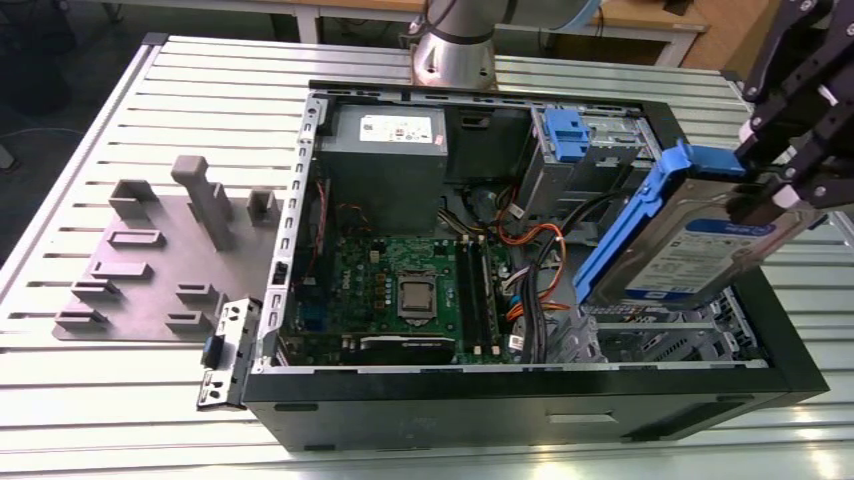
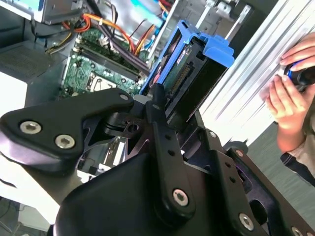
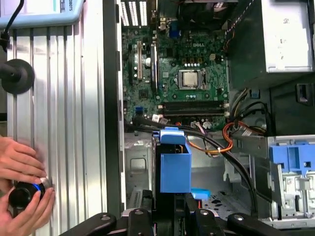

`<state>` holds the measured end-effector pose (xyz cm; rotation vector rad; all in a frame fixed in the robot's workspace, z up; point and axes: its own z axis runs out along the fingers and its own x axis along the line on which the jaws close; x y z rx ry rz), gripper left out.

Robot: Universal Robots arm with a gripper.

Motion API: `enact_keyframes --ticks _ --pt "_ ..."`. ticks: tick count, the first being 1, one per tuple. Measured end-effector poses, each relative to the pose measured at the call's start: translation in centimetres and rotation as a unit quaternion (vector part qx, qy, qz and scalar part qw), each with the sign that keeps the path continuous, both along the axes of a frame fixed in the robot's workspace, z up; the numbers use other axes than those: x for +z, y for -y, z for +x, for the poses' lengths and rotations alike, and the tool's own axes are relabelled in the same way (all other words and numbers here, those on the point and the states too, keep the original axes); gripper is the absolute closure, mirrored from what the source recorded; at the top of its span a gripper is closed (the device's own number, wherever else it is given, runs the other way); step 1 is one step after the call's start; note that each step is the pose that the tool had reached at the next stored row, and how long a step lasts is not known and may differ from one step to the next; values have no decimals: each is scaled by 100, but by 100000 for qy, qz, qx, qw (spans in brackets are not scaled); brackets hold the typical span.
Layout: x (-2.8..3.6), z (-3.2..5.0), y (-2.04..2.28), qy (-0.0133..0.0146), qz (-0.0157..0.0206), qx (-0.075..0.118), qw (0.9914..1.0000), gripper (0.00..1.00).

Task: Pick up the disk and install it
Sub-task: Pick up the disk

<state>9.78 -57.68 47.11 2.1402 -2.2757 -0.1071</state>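
Robotics lab or test workshop, by our reading. The work surface is a slotted aluminium table [image 1: 200, 100], with a robot arm's base [image 1: 454, 55] standing at its far edge. On it we note an opened desktop computer case [image 1: 534, 405], motherboard [image 1: 360, 270] exposed, and a grey fixture plate [image 1: 147, 300] with upright blocks. In the first wrist view a person's hands [image 3: 19, 160] rest on a black knob [image 3: 22, 194] at the table's edge.

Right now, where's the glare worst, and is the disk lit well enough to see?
Exterior view: even light, the disk plain in the gripper, the case bay beneath it in shadow. Second wrist view: the table glares near white. First wrist view: the table slats shine, the disk is well lit.
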Motion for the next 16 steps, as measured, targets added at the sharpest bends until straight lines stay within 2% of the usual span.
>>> enact_keyframes --ticks 3,10,16 --pt "-8 83 4 -1 4 39 100000 65" --pt "-52 176 5 0 -5 1204 99993 65" --pt "-98 187 5 0 1 2361 99972 65"
